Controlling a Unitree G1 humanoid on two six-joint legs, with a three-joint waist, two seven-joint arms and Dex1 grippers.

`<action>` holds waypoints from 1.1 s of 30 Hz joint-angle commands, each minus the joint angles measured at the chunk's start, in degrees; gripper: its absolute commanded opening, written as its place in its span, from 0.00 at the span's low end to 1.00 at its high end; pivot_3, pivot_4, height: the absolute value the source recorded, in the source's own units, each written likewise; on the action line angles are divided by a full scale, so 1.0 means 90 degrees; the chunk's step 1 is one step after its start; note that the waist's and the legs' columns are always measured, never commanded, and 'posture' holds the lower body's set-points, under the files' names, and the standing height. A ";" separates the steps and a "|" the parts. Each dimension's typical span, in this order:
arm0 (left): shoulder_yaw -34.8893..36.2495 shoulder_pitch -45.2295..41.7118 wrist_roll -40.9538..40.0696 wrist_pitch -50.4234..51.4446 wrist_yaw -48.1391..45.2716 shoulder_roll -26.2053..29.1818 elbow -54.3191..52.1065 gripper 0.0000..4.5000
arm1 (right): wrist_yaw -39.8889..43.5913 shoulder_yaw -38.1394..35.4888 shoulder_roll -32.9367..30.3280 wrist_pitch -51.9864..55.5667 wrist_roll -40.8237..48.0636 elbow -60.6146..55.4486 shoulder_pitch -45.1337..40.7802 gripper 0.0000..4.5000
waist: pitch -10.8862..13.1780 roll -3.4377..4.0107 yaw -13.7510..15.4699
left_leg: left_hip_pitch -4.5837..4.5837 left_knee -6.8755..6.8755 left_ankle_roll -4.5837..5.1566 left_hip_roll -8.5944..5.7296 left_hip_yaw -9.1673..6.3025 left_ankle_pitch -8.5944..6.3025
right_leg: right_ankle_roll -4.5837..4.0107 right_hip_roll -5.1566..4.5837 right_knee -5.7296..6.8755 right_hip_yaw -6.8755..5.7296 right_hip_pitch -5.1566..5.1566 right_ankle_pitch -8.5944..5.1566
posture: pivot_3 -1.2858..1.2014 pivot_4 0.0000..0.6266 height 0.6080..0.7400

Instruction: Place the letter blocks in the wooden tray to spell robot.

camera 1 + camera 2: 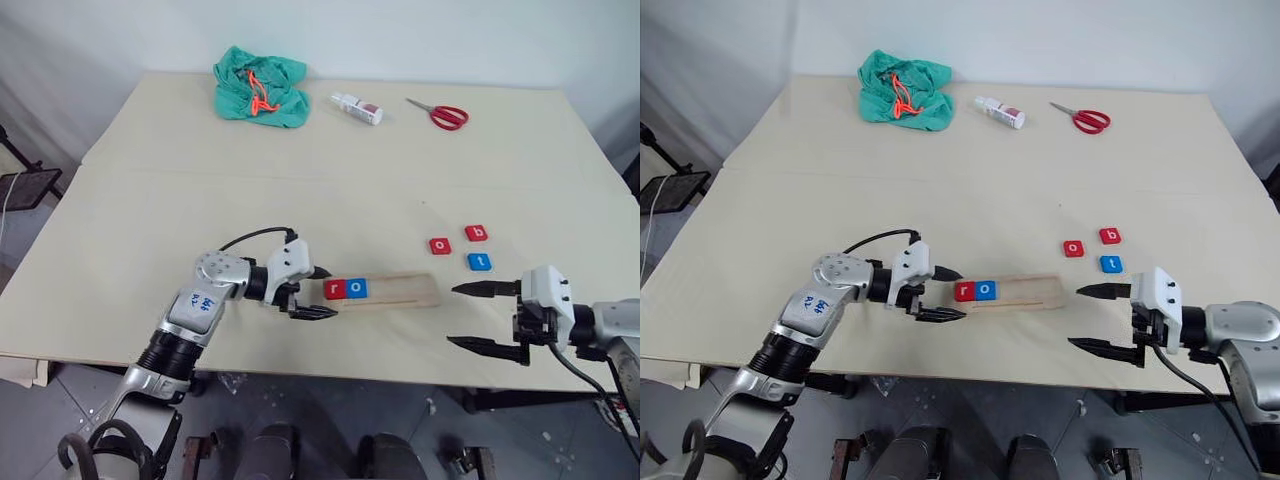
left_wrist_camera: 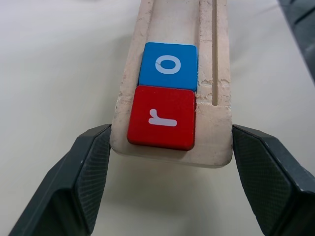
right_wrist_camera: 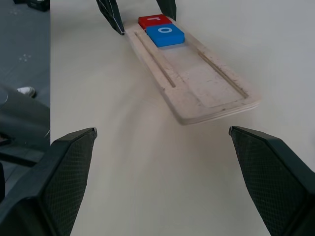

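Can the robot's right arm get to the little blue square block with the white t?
Probably yes. The open right gripper sits just in front of the blue t block, with bare table between them.

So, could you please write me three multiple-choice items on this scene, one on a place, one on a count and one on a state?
1. Where do the red r block and blue o block lie?
A. At the wooden tray's end by the left tool
B. Beside the scissors
C. On the green cloth

2. How many letter blocks lie on the table, outside the tray?
A. One
B. Three
C. Five

3. How does the right tool stand?
A. Shut on a block
B. Shut on the tray
C. Open, holding nothing

Answers:
1 A: both sit side by side at the tray's end, which lies between the left tool's open fingers.
2 B: a red o, a red b and a blue t lie beyond the tray.
3 C: its fingers stand wide apart with bare table between them.
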 commanded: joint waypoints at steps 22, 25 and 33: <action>-0.0922 0.0138 0.0474 0.0504 0.0731 -0.0204 -0.0877 0.76 | -0.0260 -0.0794 -0.0064 0.0100 0.0387 -0.0236 0.0321 1.00 | 0.0000 0.0000 0.0006 | 0.0000 0.0003 0.0001 -0.0001 -0.0002 0.0000 | 0.0000 0.0000 -0.0007 0.0006 0.0004 0.0000 | 0.52 0.24 1.00; -0.0924 0.0176 0.0475 0.0484 0.0738 -0.0180 -0.0914 0.76 | -0.0265 -0.0771 -0.0077 0.0103 0.0369 -0.0201 0.0271 1.00 | 0.0000 0.0000 0.0005 | 0.0000 0.0003 0.0001 0.0000 -0.0002 0.0000 | 0.0000 0.0000 -0.0008 0.0006 0.0004 0.0000 | 0.52 0.24 1.00; -0.0860 0.0155 0.0514 0.0660 0.1016 -0.0238 -0.0972 1.00 | -0.0270 -0.0661 -0.0061 0.0093 0.0316 -0.0083 0.0059 1.00 | 0.0000 0.0001 0.0007 | 0.0001 0.0004 0.0001 0.0000 -0.0003 0.0000 | 0.0000 0.0000 -0.0009 0.0006 0.0005 0.0000 | 0.52 0.24 1.00</action>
